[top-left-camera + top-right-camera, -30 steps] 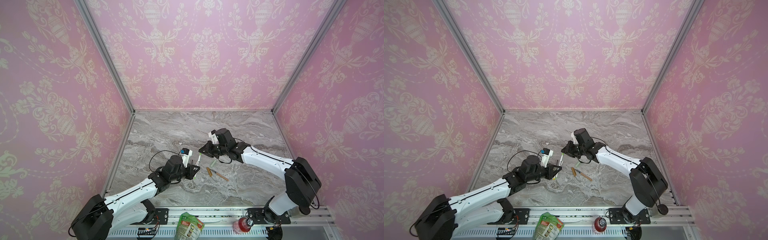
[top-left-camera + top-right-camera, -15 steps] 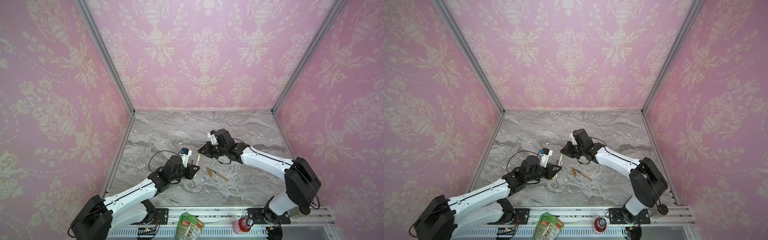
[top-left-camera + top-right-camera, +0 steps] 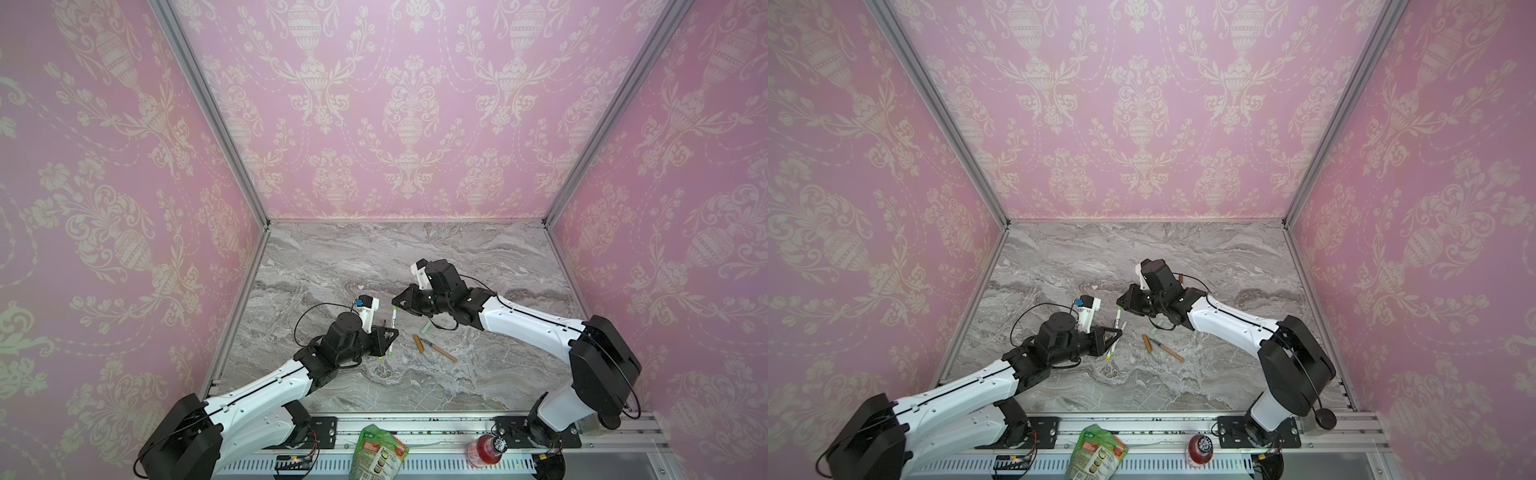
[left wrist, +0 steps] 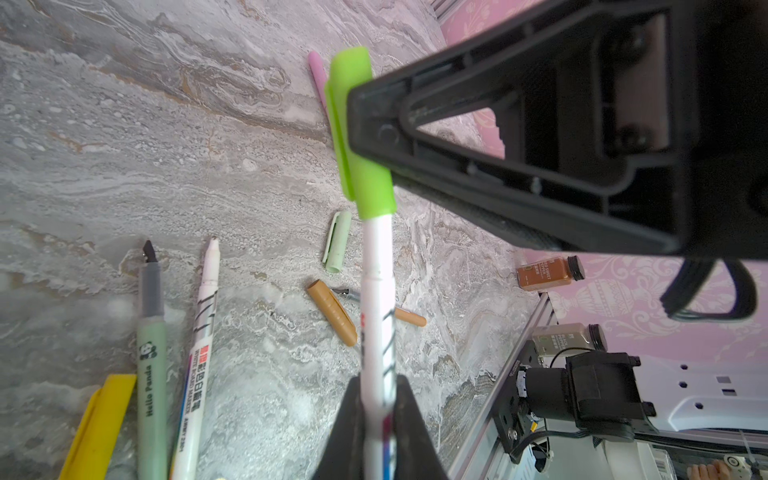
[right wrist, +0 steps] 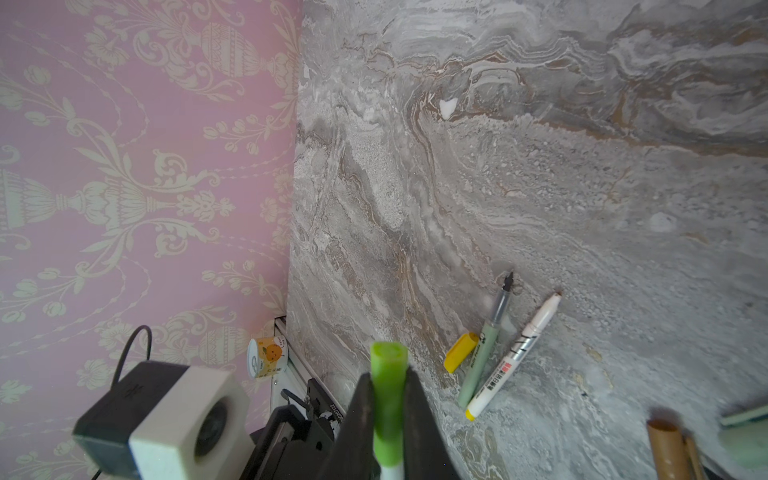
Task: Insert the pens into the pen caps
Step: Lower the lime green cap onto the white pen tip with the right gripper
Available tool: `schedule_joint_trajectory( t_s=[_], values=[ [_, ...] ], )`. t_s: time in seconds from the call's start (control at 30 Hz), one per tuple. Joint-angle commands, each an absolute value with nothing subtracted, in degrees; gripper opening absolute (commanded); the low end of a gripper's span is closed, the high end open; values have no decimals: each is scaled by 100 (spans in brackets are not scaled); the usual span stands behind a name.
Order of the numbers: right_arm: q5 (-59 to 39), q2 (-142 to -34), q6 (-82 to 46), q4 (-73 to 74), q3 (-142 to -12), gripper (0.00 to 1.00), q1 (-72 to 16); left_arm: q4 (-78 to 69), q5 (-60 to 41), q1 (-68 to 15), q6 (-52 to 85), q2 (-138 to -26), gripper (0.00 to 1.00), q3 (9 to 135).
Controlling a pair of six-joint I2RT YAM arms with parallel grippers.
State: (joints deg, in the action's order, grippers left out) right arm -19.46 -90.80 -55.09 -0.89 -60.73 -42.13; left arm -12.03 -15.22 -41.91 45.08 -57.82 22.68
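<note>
The left gripper (image 4: 376, 401) is clamping tight on the smooth white barrel of a pen (image 4: 376, 299) printed with black stripes, holding it above the grey, veined marble tabletop (image 4: 124, 145). The right gripper (image 3: 397, 300) is pinching a lime green cap (image 4: 361, 166), a glossy stubby tube with a flat clip, its jaws nearly closed around it. The cap is covering the pen's tip and hiding the nib, so it may not be fully seated.

A pale green pen (image 4: 151, 353) with a dark chisel tip and a white marker (image 4: 199, 345) are lying side by side, just beside a yellow cap (image 4: 99, 424) that the left wrist view is cutting off. A pale green cap (image 4: 337, 241) and a ridged tan cap (image 4: 332, 311) are lying near each other. A tan pen (image 4: 409, 318) is showing only partly behind the held barrel. A pink pen (image 4: 318, 79) is peeking out from behind the lime green cap.
</note>
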Motion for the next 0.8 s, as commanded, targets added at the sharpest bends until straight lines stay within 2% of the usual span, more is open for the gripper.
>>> schedule_joint_trajectory(
  t_s=[0.0, 0.4, 0.77],
  values=[
    [-2333, -8943, -5307, -268, -6016, 0, -4428, -1750, -1416, -4236, 4427, -5680, 0, 2312],
    [-2573, -8854, -5102, -570, -5899, 0, -4523, -1463, -1225, -4220, 3947, -5555, 0, 2585],
    [-2656, -9070, -5320, -221, -5556, 0, -4762, -1489, -1180, -4203, 3418, -5716, 0, 2922]
  ],
)
